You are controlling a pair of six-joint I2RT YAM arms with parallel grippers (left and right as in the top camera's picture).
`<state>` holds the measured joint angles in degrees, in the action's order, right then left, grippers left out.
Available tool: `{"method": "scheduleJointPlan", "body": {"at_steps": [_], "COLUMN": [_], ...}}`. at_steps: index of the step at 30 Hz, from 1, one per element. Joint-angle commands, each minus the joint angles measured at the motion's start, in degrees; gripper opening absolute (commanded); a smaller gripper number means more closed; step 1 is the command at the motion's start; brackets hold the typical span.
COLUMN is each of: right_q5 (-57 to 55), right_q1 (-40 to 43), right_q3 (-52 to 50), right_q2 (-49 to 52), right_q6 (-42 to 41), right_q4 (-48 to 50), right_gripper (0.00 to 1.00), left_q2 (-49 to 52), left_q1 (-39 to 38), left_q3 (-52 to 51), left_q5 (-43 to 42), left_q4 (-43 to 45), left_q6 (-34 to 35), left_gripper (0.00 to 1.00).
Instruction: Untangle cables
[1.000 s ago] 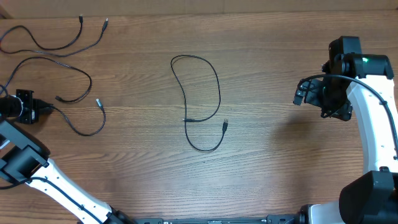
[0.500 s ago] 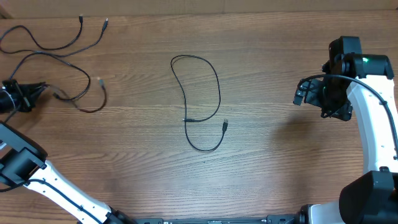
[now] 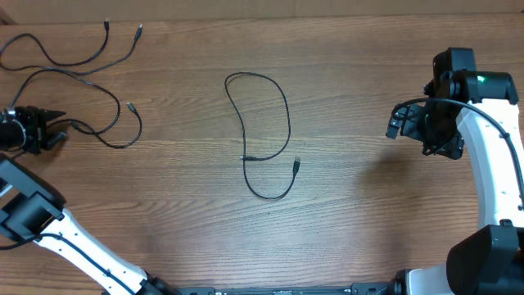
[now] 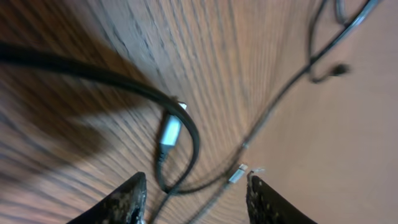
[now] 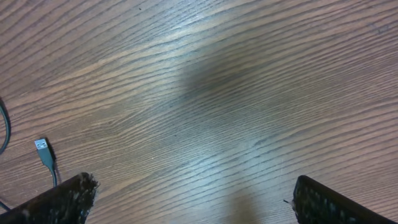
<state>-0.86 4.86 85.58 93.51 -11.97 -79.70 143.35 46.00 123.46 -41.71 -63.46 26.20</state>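
Observation:
Three black cables lie on the wooden table. One cable (image 3: 82,61) curves along the far left top. A second cable (image 3: 110,94) loops just below it, and its end runs to my left gripper (image 3: 54,129). In the left wrist view this cable (image 4: 186,127), with a silver plug (image 4: 169,132), passes between the spread fingers of the left gripper (image 4: 196,180), which is open. A third cable (image 3: 288,123) forms a loop at the table's middle, and its USB plug (image 5: 43,150) shows in the right wrist view. My right gripper (image 3: 407,131) is open and empty, above bare wood (image 5: 193,193).
The table's back edge (image 3: 262,16) runs along the top of the overhead view. The left arm's white links (image 3: 74,242) cross the front left corner. The right arm (image 3: 495,172) stands along the right side.
The left gripper dragged the second cable's lower loop up and to the left, then moved slightly back right. Its fingers now stand apart. The right arm and the middle cable have not moved.

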Motion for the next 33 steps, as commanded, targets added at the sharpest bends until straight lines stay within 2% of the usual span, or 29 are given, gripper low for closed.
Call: {"method": "scheduleJointPlan", "body": {"at_steps": [1,6,9,14,18,33], "right_q5": [-0.55,-0.57,-0.57,-0.57,-0.57,-0.57], "right_q1": [0.15,0.15,0.15,0.15,0.15,0.15], "right_q3": [-0.13,-0.13,-0.13,-0.13,-0.13,-0.13], "right_q2": [0.07,0.07,0.07,0.07,0.07,0.07], "right_q6": [0.07,0.07,0.07,0.07,0.07,0.07], "right_q4": [0.09,0.09,0.09,0.09,0.09,0.09], "right_gripper": [1.00,1.00,1.00,1.00,1.00,1.00], "left_q2": [-5.57,-5.73,-5.42,-4.68,-3.45,0.90], "left_q1": [-5.84,-18.67,-25.70,-29.55,-29.29,-26.64], "left_q3": [5.73,6.60,5.86,5.79,5.77,5.64], "left_q5": [12.96,33.62,43.06,50.21,49.62,49.31], "left_q4": [-0.44,0.55,3.39,5.31,5.66,15.67], "left_q6": [-4.37,-4.35,-4.37,-4.37,-4.35,-4.37], "left_gripper": [0.55,0.86,0.91,0.90,0.85,0.84]}}
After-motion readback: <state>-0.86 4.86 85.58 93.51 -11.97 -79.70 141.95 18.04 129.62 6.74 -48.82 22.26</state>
